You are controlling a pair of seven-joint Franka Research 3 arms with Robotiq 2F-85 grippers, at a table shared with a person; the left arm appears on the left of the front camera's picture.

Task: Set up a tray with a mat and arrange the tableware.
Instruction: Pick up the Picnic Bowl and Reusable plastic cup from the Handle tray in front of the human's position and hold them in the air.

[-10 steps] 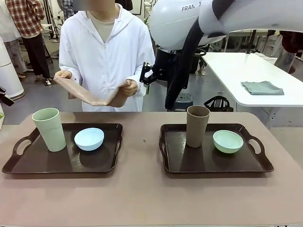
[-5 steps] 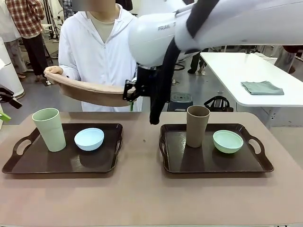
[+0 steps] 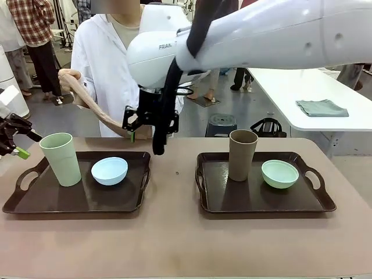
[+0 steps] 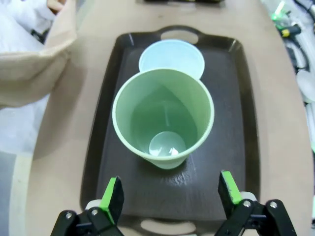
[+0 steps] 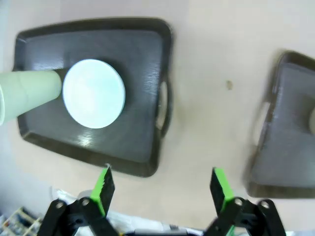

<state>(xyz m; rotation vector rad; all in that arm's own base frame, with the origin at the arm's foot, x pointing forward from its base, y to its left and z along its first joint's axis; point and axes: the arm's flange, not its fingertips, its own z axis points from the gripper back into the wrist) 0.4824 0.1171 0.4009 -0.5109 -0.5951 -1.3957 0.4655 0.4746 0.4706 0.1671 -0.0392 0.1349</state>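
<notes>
The pale green cup (image 3: 60, 158) and light blue bowl (image 3: 109, 170) are sitting on the left tray (image 3: 75, 200); the brown cup (image 3: 242, 154) and mint green bowl (image 3: 279, 173) are sitting on the right tray (image 3: 261, 203) beside it; beyond it a person (image 3: 107, 58) is holding a tan mat (image 4: 34, 73); the right gripper (image 5: 161, 182) is hanging above it and the left gripper (image 4: 171, 189) by its left end, both spread wide, empty.

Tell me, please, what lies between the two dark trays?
Only a bare strip of table with one tiny dark speck separates the left tray from the right tray, as the front view shows.
</notes>
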